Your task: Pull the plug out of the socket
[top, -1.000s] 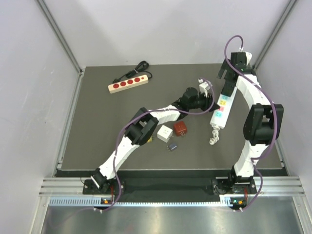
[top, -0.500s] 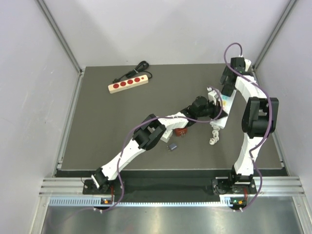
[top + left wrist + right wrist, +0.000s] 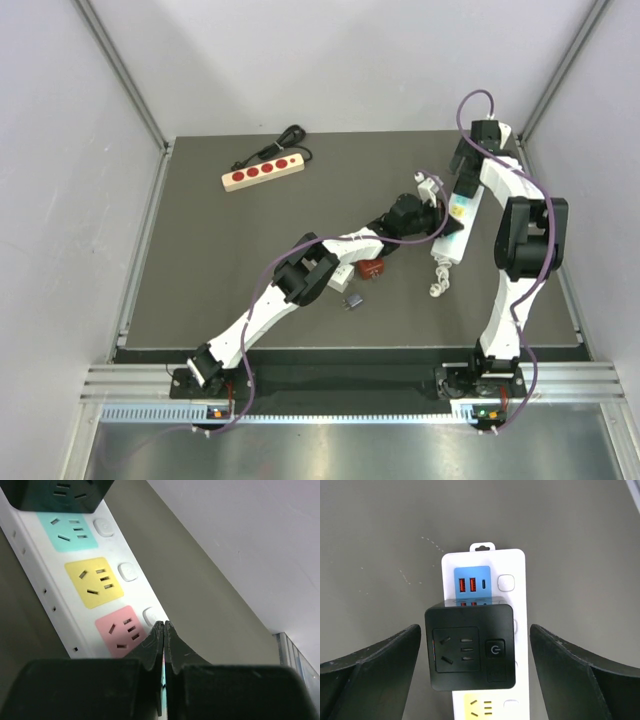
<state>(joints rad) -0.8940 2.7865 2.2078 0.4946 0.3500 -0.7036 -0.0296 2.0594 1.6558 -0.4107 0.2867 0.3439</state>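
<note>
A black cube plug with its own socket face and power button sits plugged into the white power strip, just below the blue USB panel. My right gripper is open, one finger on each side of the plug, not touching it. My left gripper is shut and empty, its tips resting on the strip beside the pink socket; the plug shows at the top of that view. In the top view both grippers, left and right, meet over the strip at the right.
The strip's coiled white cord lies at its near end. A red adapter, a white adapter and a small grey plug lie mid-table under the left arm. A wooden strip with red sockets lies at the back left.
My left gripper has swung right onto the power strip. My right gripper has come down from the back corner to straddle the plug.
</note>
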